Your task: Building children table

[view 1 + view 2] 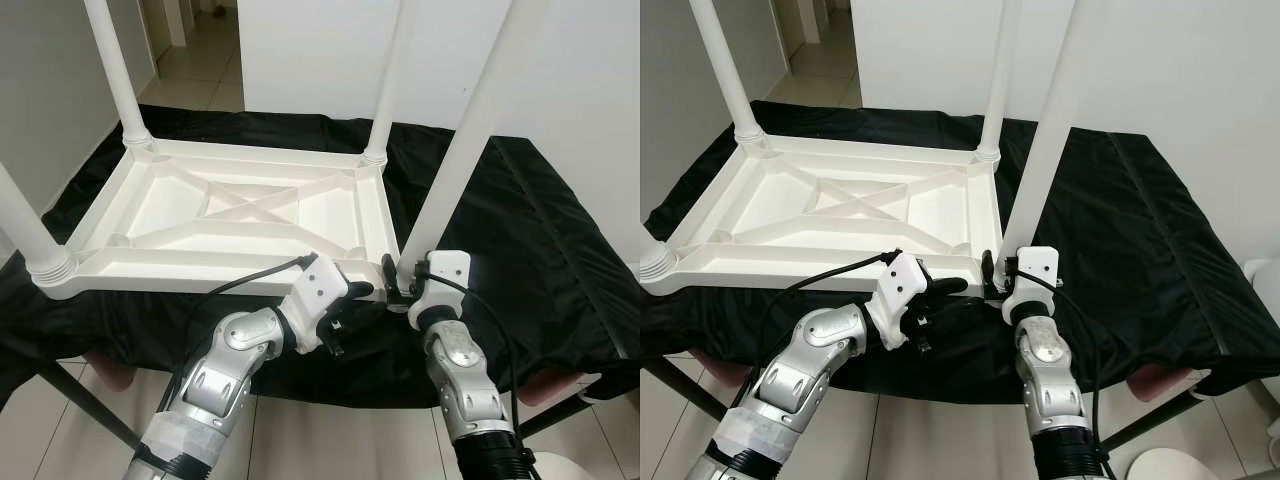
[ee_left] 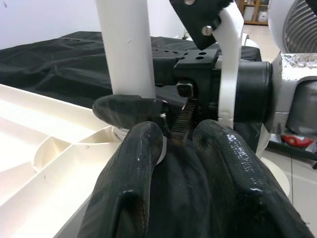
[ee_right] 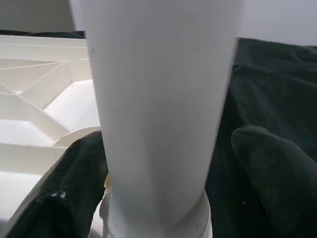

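A white plastic children's table (image 1: 200,265) lies upside down on a black cloth. Legs stand in its far left (image 1: 115,70), far right (image 1: 390,80) and near left (image 1: 25,235) corners. A fourth white leg (image 1: 470,130) rises tilted from the near right corner. My right gripper (image 1: 398,285) reaches around the base of that leg (image 3: 158,99): one finger (image 3: 74,183) touches it and the other (image 3: 270,168) stands a little off. My left gripper (image 1: 352,320) hangs open just left of that corner, over the cloth, with nothing between its fingers (image 2: 133,163).
The black cloth (image 1: 540,230) covers a low stand and drops off at the near edge. Tiled floor (image 1: 300,440) lies below, with a white round object (image 1: 560,465) at the near right. White walls stand behind. A fan (image 2: 297,25) is to the right.
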